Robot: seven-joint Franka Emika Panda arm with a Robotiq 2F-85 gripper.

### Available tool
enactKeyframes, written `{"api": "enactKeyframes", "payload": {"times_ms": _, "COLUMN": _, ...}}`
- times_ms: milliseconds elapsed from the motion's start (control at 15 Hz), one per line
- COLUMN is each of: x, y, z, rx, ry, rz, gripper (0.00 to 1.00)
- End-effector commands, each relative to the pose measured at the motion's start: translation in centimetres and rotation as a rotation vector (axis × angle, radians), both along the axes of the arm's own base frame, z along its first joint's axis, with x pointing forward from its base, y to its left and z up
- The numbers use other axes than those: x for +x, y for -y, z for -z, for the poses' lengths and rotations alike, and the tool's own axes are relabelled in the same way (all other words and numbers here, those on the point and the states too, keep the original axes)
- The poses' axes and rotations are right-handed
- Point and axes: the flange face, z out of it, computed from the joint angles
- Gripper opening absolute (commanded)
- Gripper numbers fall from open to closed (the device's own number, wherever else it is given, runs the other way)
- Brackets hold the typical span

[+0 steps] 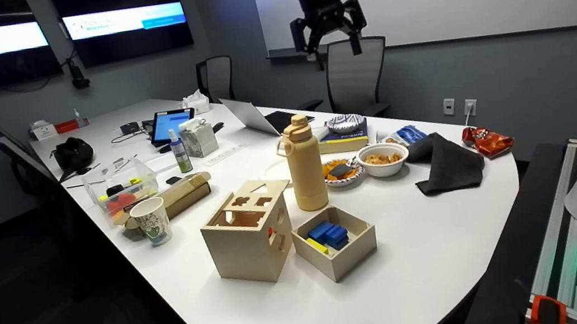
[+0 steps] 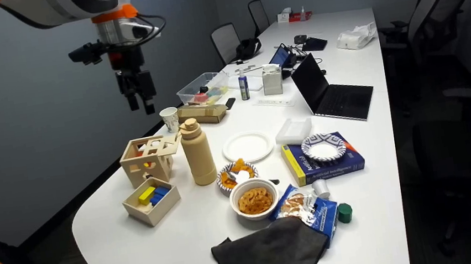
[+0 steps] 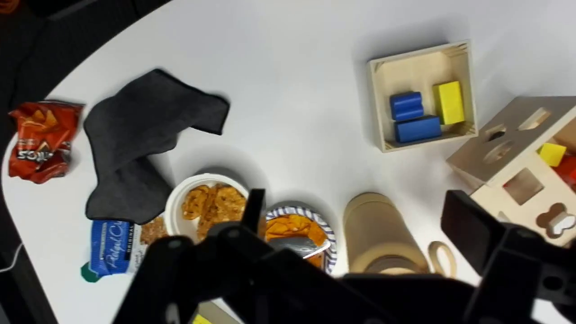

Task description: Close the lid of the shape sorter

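Note:
The shape sorter, a light-wood cube box (image 1: 239, 256), stands on the white table; it also shows in an exterior view (image 2: 138, 178) and at the right edge of the wrist view (image 3: 517, 137). Its lid (image 1: 252, 200) (image 2: 169, 149), a panel with cut-outs, lies on top but is shifted, overhanging the side towards the bottle. Part of the box's top is uncovered; yellow and red pieces show inside beside the lid (image 3: 537, 204). My gripper (image 1: 338, 53) is open and empty, high above the table (image 2: 142, 107); in the wrist view its fingers (image 3: 354, 209) are wide apart.
A tall tan bottle (image 1: 307, 176) stands close beside the overhanging lid. A low wooden box (image 2: 150, 215) with blue and yellow pieces sits next to the sorter. A paper cup (image 1: 153, 220), a white bowl (image 1: 384, 165), a chip plate (image 2: 224, 184) and a dark cloth (image 2: 270, 251) are nearby.

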Motion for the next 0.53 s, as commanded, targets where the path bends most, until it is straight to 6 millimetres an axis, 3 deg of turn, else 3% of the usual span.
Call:
{"api": "enactKeyframes", "payload": {"times_ms": 0, "x": 2.0, "y": -6.2, "z": 3.2, "rx": 0.002, "ry": 0.022, "rz": -0.040, "gripper": 1.00}}
{"api": "enactKeyframes", "payload": {"times_ms": 200, "x": 3.0, "y": -9.7, "z": 6.5, "rx": 0.012, "ry": 0.023, "rz": -0.083, "gripper": 1.00}}
{"api": "enactKeyframes", "payload": {"times_ms": 467, "x": 4.0, "y": -12.1, "z": 10.5, "rx": 0.024, "ry": 0.013, "rz": -0.110, "gripper": 1.00}}
